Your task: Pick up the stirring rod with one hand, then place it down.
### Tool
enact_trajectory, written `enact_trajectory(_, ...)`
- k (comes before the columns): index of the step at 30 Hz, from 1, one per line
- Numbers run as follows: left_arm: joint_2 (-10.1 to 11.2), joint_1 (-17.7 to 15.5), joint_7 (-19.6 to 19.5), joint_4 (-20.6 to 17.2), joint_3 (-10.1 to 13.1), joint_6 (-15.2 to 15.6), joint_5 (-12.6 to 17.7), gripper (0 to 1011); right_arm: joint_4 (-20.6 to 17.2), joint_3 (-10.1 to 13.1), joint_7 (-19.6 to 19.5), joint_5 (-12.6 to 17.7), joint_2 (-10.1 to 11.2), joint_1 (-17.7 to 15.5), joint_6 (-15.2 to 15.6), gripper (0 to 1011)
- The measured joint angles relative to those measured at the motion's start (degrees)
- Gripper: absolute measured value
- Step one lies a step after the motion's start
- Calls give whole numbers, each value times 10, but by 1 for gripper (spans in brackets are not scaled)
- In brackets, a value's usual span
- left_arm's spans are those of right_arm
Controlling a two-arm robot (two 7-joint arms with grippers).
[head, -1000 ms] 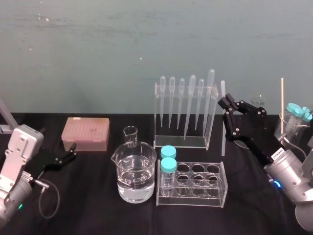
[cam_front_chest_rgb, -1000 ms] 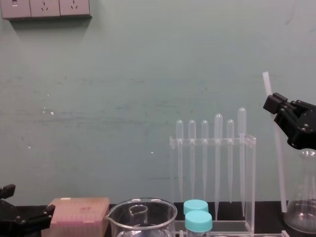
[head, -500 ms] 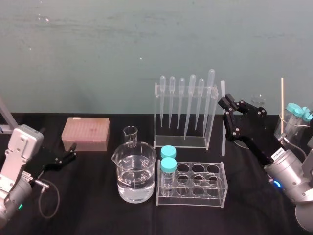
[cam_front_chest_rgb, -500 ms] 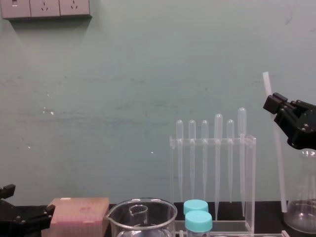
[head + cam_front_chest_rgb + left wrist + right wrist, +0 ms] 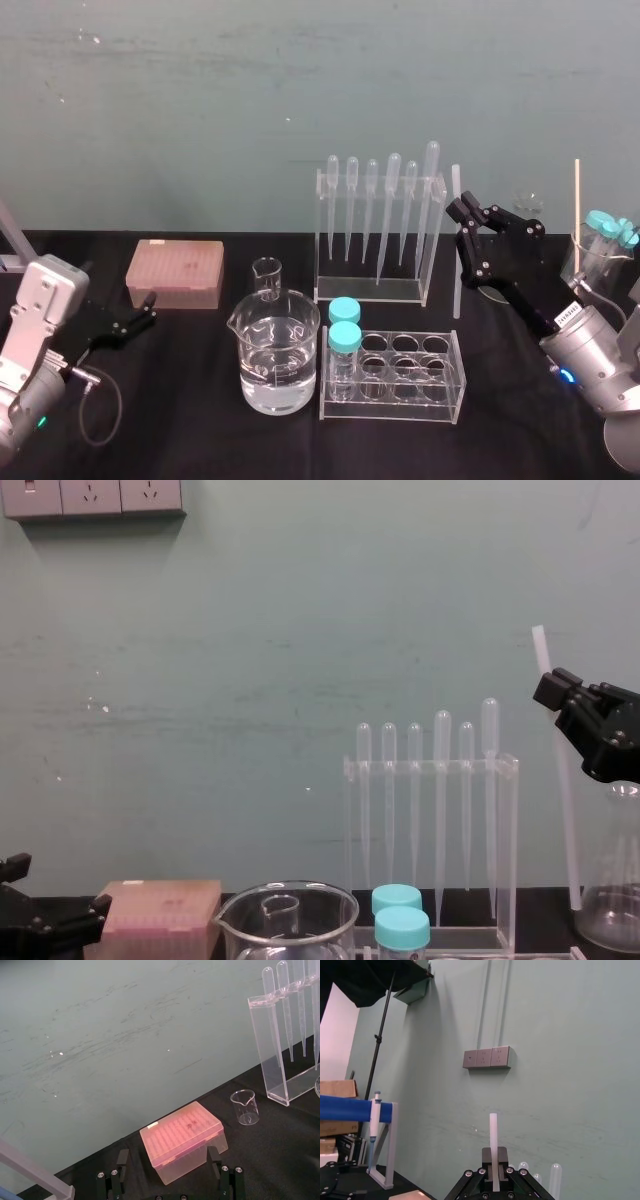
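The stirring rod (image 5: 456,250) is a thin translucent-white stick standing nearly upright just right of the pipette rack (image 5: 378,225). My right gripper (image 5: 459,212) is shut on its upper part, so a short length sticks out above the fingers. From the chest view the rod (image 5: 563,800) leans slightly, its lower end close to the black table; contact is unclear there. The right gripper (image 5: 551,689) pinches it near the top. In the right wrist view the rod (image 5: 493,1132) rises between the closed fingers (image 5: 502,1167). My left gripper (image 5: 132,324) rests open, low at the left, facing the pink box (image 5: 182,1140).
A water-filled beaker (image 5: 274,350) and a clear tube rack (image 5: 400,375) with two blue-capped tubes stand at the front centre. A small beaker (image 5: 267,275) sits behind them. A flask (image 5: 590,262) with capped tubes and a wooden stick stands at the far right.
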Motion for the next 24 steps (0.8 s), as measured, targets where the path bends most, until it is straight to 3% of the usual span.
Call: enact_trajectory(24, 0, 0, 0, 0, 0, 0, 0, 1000, 0, 0, 0, 0, 0, 0, 0, 65)
